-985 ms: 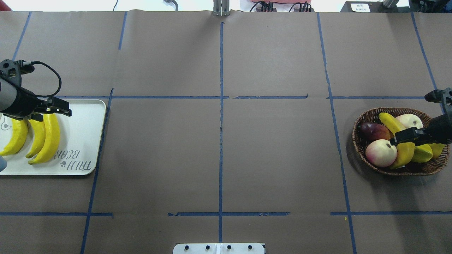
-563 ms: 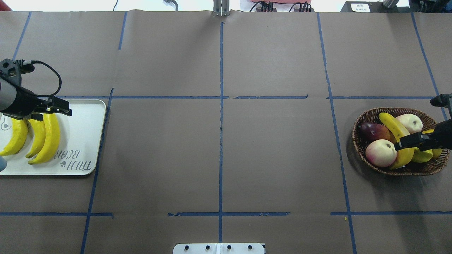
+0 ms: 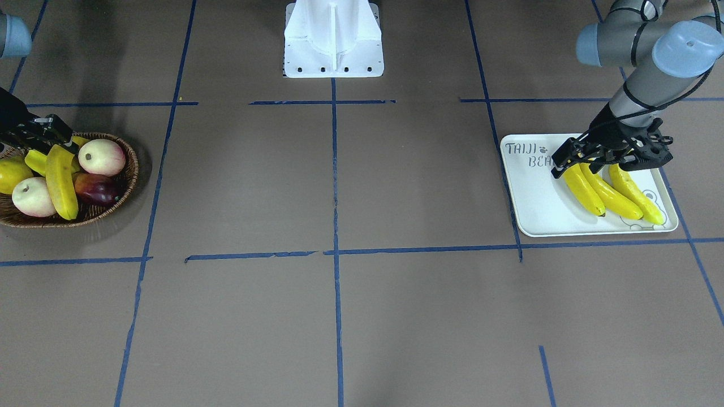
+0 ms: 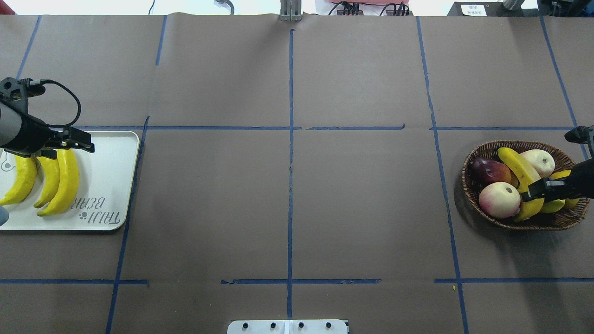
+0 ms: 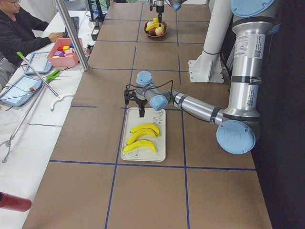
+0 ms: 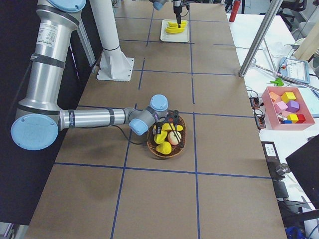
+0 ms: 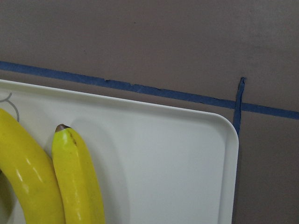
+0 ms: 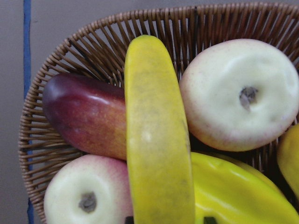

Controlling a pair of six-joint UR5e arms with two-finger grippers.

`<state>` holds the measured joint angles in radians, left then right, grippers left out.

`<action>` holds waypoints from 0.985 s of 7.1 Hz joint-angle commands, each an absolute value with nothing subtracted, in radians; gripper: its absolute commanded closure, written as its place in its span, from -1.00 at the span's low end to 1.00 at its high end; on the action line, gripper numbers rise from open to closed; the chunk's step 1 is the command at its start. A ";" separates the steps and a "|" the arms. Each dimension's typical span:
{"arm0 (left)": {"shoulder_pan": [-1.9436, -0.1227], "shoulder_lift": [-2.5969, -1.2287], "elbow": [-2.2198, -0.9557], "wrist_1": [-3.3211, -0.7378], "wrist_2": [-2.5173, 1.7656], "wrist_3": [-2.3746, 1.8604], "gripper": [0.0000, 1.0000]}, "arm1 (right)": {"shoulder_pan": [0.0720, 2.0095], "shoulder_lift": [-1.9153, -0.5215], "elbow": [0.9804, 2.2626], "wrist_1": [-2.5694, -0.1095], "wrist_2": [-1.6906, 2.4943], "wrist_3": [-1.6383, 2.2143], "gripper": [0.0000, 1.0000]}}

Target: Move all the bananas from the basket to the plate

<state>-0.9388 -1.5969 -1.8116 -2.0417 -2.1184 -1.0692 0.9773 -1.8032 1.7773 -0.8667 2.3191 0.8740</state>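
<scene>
Right wrist-mounted view: my right claw [image 8: 168, 220] is spread astride one banana [image 8: 156, 140], which lies across the other fruit [image 8: 243, 93] in the basket [image 8: 60, 60], fingertips [image 8: 130, 219] just showing either side of it. My left claw [image 4: 69, 149] hangs spread above three bananas [image 4: 65, 181] lying side by side on the plate [image 4: 111, 176], at the surface's [image 4: 287, 208] opposite end.

Robotics lab: blue-taped table [image 4: 362, 208], robot arm [image 5: 245, 71], person [image 5: 21, 31] at side desk [image 5: 47, 119]

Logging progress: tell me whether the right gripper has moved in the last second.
Yes. Overhead, the right gripper has shifted slightly toward the basket's lower rim, its fingers off the pink fruit and over the banana's lower end.
</scene>
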 commanded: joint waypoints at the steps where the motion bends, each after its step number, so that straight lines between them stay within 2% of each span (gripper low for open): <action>1: -0.939 -1.597 -1.812 -2.042 -2.120 -1.069 -0.99 | 0.980 -1.802 1.784 -0.861 2.321 0.871 0.73; 2: -0.939 -1.597 -1.812 -2.042 -2.120 -1.069 -0.99 | 0.985 -1.805 1.792 -0.858 2.333 0.868 0.92; 5: -0.940 -1.595 -1.828 -2.042 -2.120 -1.071 -0.99 | 1.125 -1.855 1.905 -0.733 2.452 0.868 0.99; 6: -0.939 -1.595 -1.833 -2.042 -2.120 -1.075 -0.99 | 1.191 -1.838 1.923 -0.730 2.526 0.870 0.99; 7: -0.933 -1.598 -1.835 -2.043 -2.120 -1.100 -0.99 | 1.195 -1.757 1.931 -0.736 2.533 0.888 0.99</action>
